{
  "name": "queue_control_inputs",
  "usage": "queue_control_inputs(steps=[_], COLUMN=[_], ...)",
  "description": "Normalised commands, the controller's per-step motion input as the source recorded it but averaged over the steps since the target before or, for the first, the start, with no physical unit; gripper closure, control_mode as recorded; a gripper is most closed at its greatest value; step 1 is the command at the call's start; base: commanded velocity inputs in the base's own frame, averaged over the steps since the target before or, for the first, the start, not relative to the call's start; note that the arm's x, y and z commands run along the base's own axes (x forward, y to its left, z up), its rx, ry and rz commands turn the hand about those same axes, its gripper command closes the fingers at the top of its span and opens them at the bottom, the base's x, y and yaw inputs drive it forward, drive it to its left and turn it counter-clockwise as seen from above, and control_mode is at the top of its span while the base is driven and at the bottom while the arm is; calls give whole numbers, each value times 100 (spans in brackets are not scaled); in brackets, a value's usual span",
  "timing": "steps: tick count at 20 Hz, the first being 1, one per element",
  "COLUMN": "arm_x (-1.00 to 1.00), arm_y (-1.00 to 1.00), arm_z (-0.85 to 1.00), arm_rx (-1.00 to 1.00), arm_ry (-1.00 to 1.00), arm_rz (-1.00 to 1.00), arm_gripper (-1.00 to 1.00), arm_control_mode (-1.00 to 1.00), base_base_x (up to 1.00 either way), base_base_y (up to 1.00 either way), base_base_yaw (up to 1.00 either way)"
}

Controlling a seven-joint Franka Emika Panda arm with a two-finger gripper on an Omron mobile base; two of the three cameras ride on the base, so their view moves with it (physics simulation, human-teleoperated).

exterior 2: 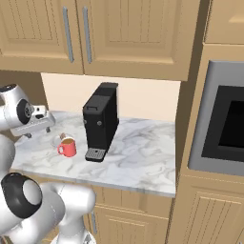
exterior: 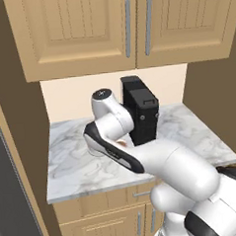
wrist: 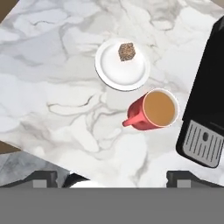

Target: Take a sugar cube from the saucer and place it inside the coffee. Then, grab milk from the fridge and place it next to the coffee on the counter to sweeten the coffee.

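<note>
Seen from the hand camera, the saucer (wrist: pixel 122 65) lies on the marble surface (wrist: pixel 52 87) and holds a single sugar cube (wrist: pixel 127 52), a speckled tan-brown lump sitting toward the plate's 12 o'clock edge. Just beside the saucer, at its 5 o'clock, stands the coffee (wrist: pixel 154 110), a red mug filled nearly to the brim with light brown liquid, its handle pointing toward 8 o'clock; mug and plate look very close, though whether the rims touch cannot be told. At the mug's 3 o'clock is the black coffee machine (wrist: pixel 205 105), its grey drip grille at the lower corner. The hand (wrist: pixel 111 178) hangs above all this with its two dark fingertips spread wide apart at the bottom of the view, gripping nothing. In the right base view the coffee (exterior 2: pixel 67 147) sits at 9 o'clock from the coffee machine (exterior 2: pixel 100 121), with the saucer (exterior 2: pixel 61 138) partly hidden behind it, beneath light wood wall cabinets (exterior 2: pixel 95 33).
</note>
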Motion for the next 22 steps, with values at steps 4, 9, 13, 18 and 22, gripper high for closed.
queue_control_inputs(steps=[4, 9, 13, 18, 22], arm_x=[58, 61, 45, 36, 31], arm_y=[0, 2, 3, 5, 0], arm_z=[-38, -28, -28, -26, -7], arm_rx=[-5, -3, -3, -1, 0], arm_ry=[1, 0, 0, 0, 0], arm_rz=[-1, -3, -3, -1, -2], arm_gripper=[-100, -100, -100, -100, -100], arm_control_mode=[-100, -100, -100, -100, -100], base_base_x=[0, 0, 0, 0, 0], base_base_y=[0, 0, 0, 0, 0], base_base_yaw=[0, 0, 0, 0, 0])
